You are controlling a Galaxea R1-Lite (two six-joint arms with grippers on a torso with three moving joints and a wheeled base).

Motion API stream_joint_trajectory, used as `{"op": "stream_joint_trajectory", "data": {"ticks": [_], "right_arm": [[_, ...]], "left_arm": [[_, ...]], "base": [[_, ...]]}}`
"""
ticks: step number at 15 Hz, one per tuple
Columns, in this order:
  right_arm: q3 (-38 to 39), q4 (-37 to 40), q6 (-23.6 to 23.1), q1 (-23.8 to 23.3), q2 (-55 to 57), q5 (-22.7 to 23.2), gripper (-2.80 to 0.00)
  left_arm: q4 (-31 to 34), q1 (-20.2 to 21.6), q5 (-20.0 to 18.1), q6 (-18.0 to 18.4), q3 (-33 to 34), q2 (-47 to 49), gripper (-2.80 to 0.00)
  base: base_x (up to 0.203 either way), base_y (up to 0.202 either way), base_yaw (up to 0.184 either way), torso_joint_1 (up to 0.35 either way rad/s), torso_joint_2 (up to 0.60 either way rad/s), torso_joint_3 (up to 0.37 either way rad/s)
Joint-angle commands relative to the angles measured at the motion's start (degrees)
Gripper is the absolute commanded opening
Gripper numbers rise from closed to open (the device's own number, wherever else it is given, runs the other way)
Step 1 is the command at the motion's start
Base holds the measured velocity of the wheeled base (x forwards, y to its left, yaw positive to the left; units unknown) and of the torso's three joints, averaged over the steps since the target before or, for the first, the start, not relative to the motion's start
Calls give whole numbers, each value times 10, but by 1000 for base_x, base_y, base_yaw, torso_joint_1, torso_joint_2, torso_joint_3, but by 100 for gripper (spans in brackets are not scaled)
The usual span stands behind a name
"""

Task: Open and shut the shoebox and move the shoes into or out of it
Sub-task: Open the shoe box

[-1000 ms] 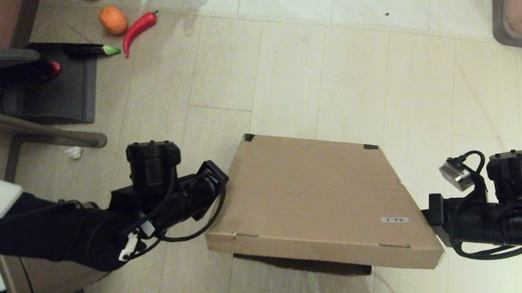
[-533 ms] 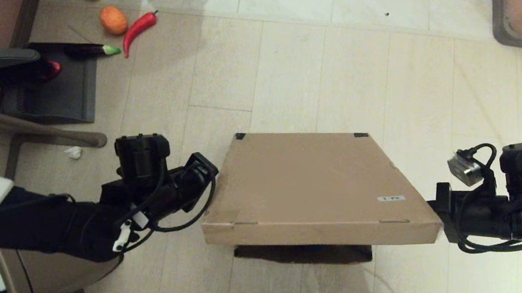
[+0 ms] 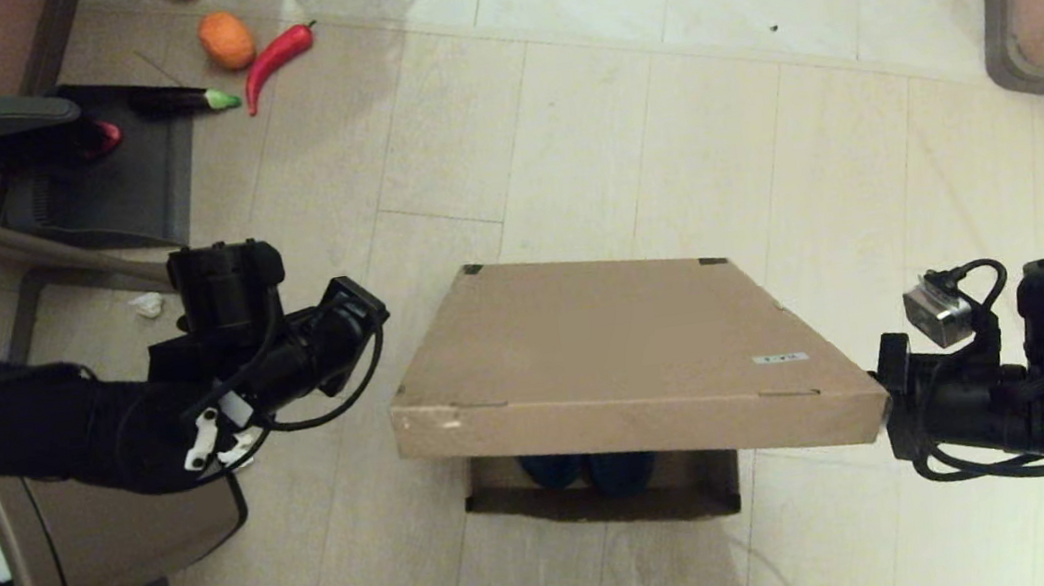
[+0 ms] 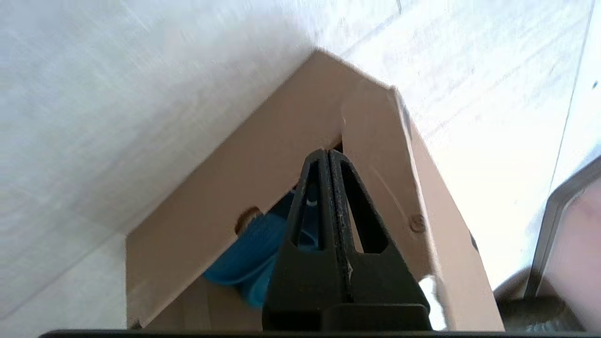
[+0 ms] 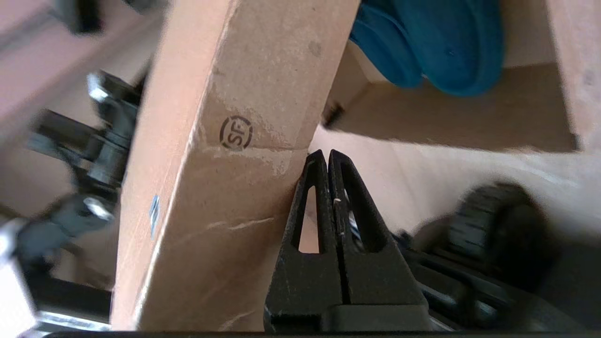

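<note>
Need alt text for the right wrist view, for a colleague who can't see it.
The right gripper, fingers shut, sits at the edge of the shoebox's raised lid. Past the lid, blue shoes lie inside the box.

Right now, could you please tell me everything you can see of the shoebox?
The shoebox is a large, flat, plain brown cardboard box on the tiled floor. Its hinged lid is partly raised at the near edge, with black tape on the two far corners and a small white label near the right edge. A round SF stamp shows on the lid's side. Through the gap, the teal-blue shoes lie inside. The right gripper, shut, sits at the lid's near right corner; the left gripper, shut, is by the left side.
</note>
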Motion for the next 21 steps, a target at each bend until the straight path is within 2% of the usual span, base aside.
{"op": "stream_joint_trajectory", "data": {"ticks": [1, 5, 10, 16, 18, 19, 20, 21], "right_arm": [[-17, -3, 21, 0, -9, 2, -280], [-66, -6, 96, -1, -17, 1, -280], [-144, -5, 150, -12, -5, 2, -280], [-324, -4, 161, -37, 120, -4, -280], [-340, -3, 132, -35, 117, -8, -280], [-329, 0, 92, -31, 103, -8, -280], [-311, 17, 33, -23, 85, -8, -280], [-292, 46, -45, -11, 68, -11, -280]], "left_arm": [[-2, 10, 1, -3, 1, -6, -280], [1, 13, 1, -3, 2, -6, -280], [1, 13, 0, -3, 14, -4, -280], [13, 12, 0, -3, 50, -44, -280], [12, 12, 14, 1, 71, -61, -280], [12, 13, 27, 12, 80, -70, -280], [12, 14, 38, 42, 98, -80, -280], [9, 14, 43, 79, 124, -91, -280]], "base": [[0, 0, 0, 0, 0, 0], [0, 0, 0, 0, 0, 0], [0, 0, 0, 0, 0, 0], [0, 0, 0, 0, 0, 0], [0, 0, 0, 0, 0, 0], [0, 0, 0, 0, 0, 0], [0, 0, 0, 0, 0, 0], [0, 0, 0, 0, 0, 0]]}}
